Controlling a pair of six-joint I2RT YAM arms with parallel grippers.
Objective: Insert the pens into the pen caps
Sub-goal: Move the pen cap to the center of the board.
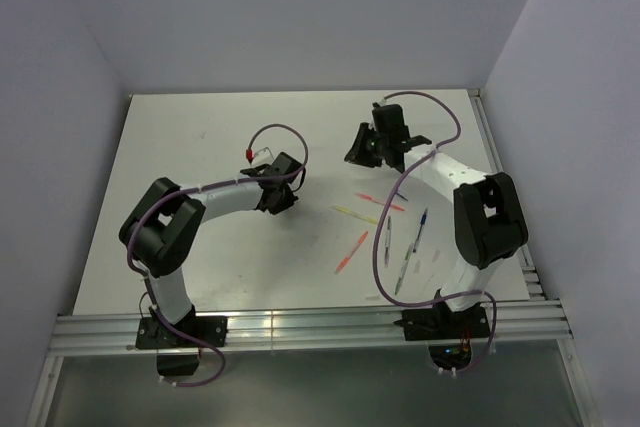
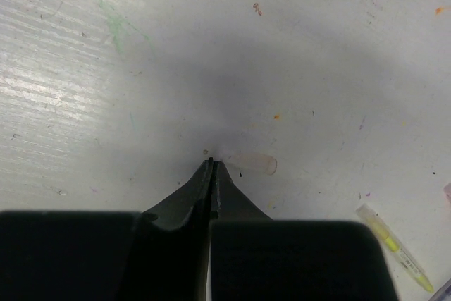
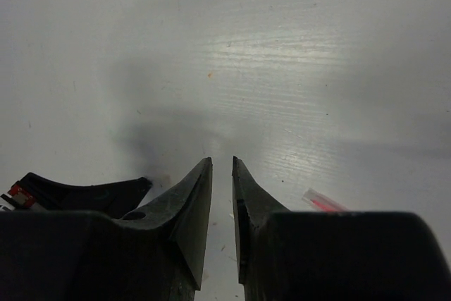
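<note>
A white, scuffed worktop (image 1: 230,277) filled the overhead view, walled in by plain white panels. Two black-and-white robot arms were bolted at its near edge. The landmark for every place below is a thin yellow stick pen (image 1: 352,213) that lay flat near the middle of the worktop.

The left arm (image 1: 165,227) bent in from the left of the yellow stick pen, its wrist ending close beside it. The right arm (image 1: 485,217) rose on the yellow stick pen's right and reached beyond it, towards the far side.

The left gripper (image 2: 211,165) hung low over the worktop just left of the yellow stick pen, its black fingers (image 2: 184,199) pressed together with nothing between them. The right gripper (image 3: 222,163) was beyond the yellow stick pen and slightly right of it. Its black fingers stood a narrow slit apart over bare worktop, holding nothing.

The other pens lay loose and uncapped. A red-pink stick pen (image 1: 383,203) lay just right of the yellow stick pen. An orange-red stick pen (image 1: 352,252) lay nearer the arm bases. A blue stick pen (image 1: 421,227) and a green-clear stick pen (image 1: 404,275) lay further right, both well apart from the yellow one.

A short translucent tube-shaped pen cap (image 2: 252,163) lay on its side left of the yellow stick pen. It sat just beside the left fingertips. Whether it touched them could not be told.
</note>
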